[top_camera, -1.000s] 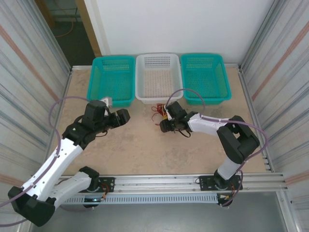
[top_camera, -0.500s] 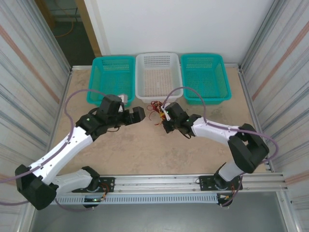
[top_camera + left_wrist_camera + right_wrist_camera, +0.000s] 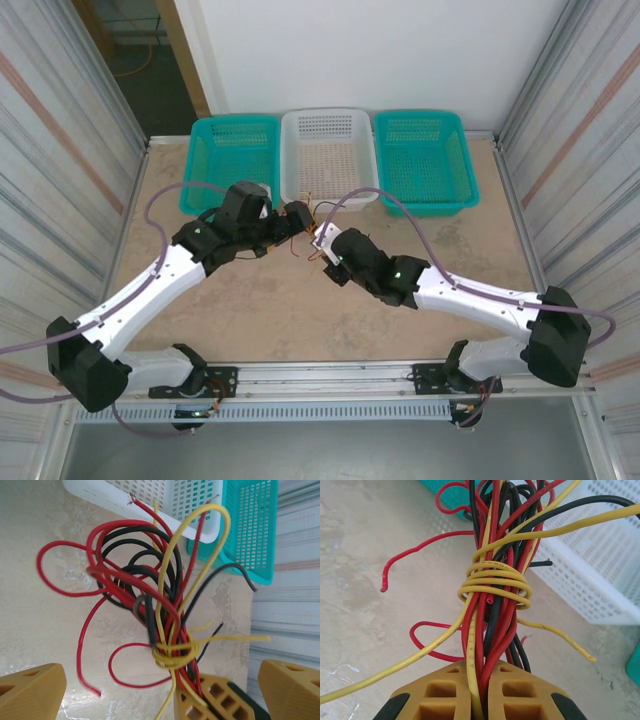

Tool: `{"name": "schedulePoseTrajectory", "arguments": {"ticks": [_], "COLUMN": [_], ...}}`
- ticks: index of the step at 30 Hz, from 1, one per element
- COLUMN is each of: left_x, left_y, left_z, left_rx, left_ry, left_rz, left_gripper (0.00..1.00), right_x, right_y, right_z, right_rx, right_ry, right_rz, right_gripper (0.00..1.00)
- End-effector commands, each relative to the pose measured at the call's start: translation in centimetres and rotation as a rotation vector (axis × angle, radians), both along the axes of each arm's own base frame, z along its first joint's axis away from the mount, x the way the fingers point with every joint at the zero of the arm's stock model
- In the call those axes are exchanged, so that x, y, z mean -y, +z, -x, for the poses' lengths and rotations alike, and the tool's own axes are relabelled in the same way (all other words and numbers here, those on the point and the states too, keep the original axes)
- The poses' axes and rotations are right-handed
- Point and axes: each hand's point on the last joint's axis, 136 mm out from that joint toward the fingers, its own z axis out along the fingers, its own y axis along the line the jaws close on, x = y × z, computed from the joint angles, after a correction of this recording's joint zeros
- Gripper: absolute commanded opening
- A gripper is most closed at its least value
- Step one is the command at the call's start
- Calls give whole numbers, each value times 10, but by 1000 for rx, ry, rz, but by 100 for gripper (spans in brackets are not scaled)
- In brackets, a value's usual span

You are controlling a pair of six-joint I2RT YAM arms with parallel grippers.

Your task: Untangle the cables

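right wrist view: yellow wire (image 3: 495,572) binds cables (image 3: 490,625); overhead unreadable
right gripper (image 3: 481,680): clamped on cables
left gripper (image 3: 160,692): wide apart, empty

My top camera looks down from high up, over the whole tan table (image 3: 300,310). My two wrist cameras sit very close to the bundle of thin red, yellow and black cables (image 3: 171,651). All three see the white plastic mesh basket (image 3: 288,165).

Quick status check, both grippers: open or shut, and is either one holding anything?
Left gripper: open, holding nothing.
Right gripper: shut on the cables, clamped at the base of the bundle.
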Motion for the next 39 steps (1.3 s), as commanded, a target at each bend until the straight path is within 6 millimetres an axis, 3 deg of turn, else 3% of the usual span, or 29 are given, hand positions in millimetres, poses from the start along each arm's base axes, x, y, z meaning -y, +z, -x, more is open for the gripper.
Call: {"name": "schedulePoseTrajectory", "arguments": {"ticks": [1, 8, 18, 23, 28, 32, 36, 39], "left_x": [2, -1, 4, 9, 13, 11, 13, 17], "left_y": [-1, -12, -19, -26, -28, -26, -14, -3], "left_z": [-3, -6, -8, -7, -9, -13, -18, -21], "left_rx": [-37, -73, -110, -127, -118, -97, -42, 5], "left_ry": [44, 82, 66, 51, 36, 42, 17, -18], "left_rz": [43, 62, 138, 160, 216, 251, 302, 337], "left_gripper": [99, 91, 52, 38, 35, 14, 2, 0], "right_x": [-5, -22, -35, -41, -48, -54, -56, -51], "right_y": [40, 54, 63, 64, 64, 61, 62, 68], "right_z": [1, 18, 27, 29, 32, 34, 34, 28], "right_rx": [127, 176, 168, 170, 165, 163, 158, 173], "right_ry": [11, 81, 123, 139, 160, 170, 168, 121], "right_rz": [-1, 6, -46, -47, -53, -40, -48, -61], "right_gripper": [0, 0, 0, 0, 0, 0, 0, 0]}}
